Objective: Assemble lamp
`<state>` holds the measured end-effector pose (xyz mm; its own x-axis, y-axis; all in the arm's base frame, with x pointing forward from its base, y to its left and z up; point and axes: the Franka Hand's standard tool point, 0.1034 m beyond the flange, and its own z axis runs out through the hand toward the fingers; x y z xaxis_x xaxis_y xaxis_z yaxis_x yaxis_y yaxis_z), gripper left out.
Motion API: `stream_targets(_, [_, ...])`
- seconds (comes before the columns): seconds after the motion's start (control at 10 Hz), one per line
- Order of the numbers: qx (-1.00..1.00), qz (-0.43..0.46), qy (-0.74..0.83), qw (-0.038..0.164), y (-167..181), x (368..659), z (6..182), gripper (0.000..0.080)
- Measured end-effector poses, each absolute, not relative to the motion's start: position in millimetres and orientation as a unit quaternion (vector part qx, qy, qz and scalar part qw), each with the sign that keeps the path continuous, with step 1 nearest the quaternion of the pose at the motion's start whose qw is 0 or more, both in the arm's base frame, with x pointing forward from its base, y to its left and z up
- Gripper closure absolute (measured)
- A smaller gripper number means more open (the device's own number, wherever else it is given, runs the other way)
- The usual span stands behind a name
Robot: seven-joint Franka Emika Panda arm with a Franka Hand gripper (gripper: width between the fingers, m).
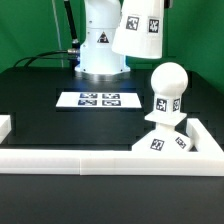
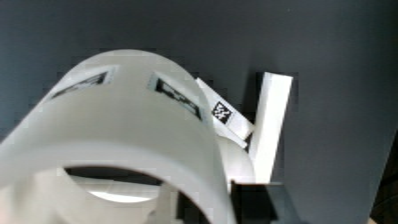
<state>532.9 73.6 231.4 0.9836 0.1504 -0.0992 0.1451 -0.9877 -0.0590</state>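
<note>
The white cone-shaped lamp shade [image 1: 138, 30] with black-and-white tags hangs in the air at the top of the exterior view, above and a little to the left of the bulb. The round bulb [image 1: 168, 82] stands upright on its stem on the sloped, many-sided base [image 1: 165, 143], which sits in the corner of the rails at the exterior view's right. In the wrist view the shade [image 2: 125, 120] fills the lower left of the picture. My gripper [image 2: 217, 200] is shut on the shade's wall, with a dark finger [image 2: 249, 200] on the outer side. The gripper itself is hidden in the exterior view.
The marker board [image 1: 97, 99] lies flat mid-table. Long white rails [image 1: 70, 160] run along the front edge and up both sides. The robot's white pedestal [image 1: 100, 45] stands at the back. A white strip [image 2: 272, 110] shows past the shade in the wrist view.
</note>
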Motion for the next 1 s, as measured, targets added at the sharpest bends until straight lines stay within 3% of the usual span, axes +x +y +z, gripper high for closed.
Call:
stream_targets(0.2, [-0.995,0.048,-0.081,0.028,87.9,535.7,238.0,0.0755])
stream_targets(0.6, [-0.995,0.037,-0.08,0.039,113.6,568.5,235.6,0.0755])
stream_targets(1.0, [-0.995,0.022,-0.085,0.039,126.5,573.9,210.2,0.0755])
